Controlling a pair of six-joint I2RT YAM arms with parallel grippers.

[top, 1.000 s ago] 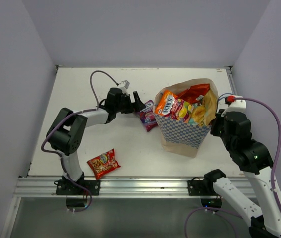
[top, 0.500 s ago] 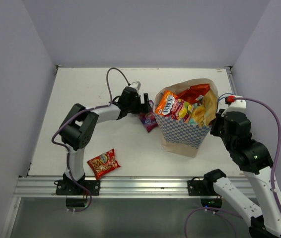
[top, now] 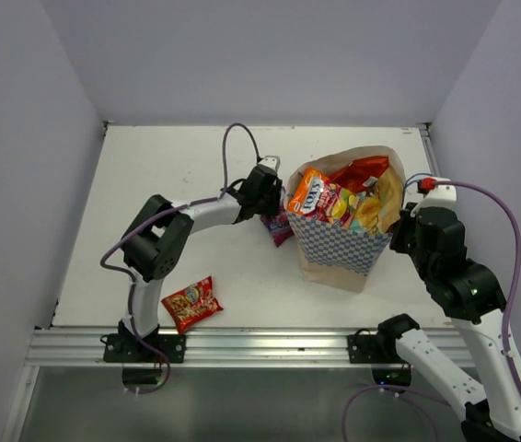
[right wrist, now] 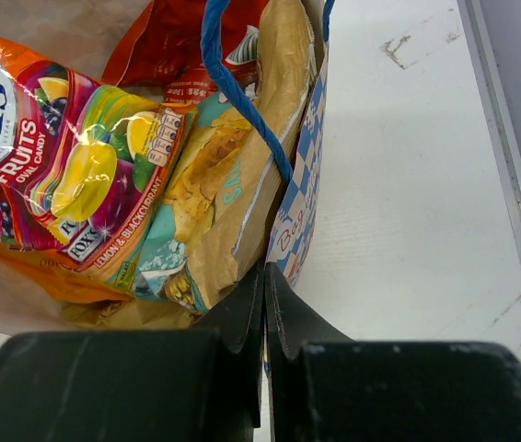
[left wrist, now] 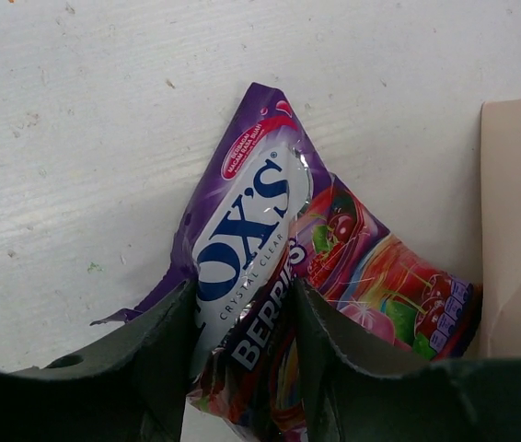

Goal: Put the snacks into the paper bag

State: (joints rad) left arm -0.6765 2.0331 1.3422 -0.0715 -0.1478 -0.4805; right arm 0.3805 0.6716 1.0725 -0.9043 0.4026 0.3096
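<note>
Left end effector (left wrist: 243, 308) pinching purple packet (left wrist: 253, 207) pointing away, right (right wrist: 263, 276) pinching paper bag (right wrist: 303, 189) rim

Purple packet (left wrist: 247, 230) between left gripper (left wrist: 242, 308) fingers

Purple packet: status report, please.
Left end effector clamped on purple packet, on table beside paper bag. Right end effector shut on bag rim. Small red packet near front edge; nothing blocking.
</note>
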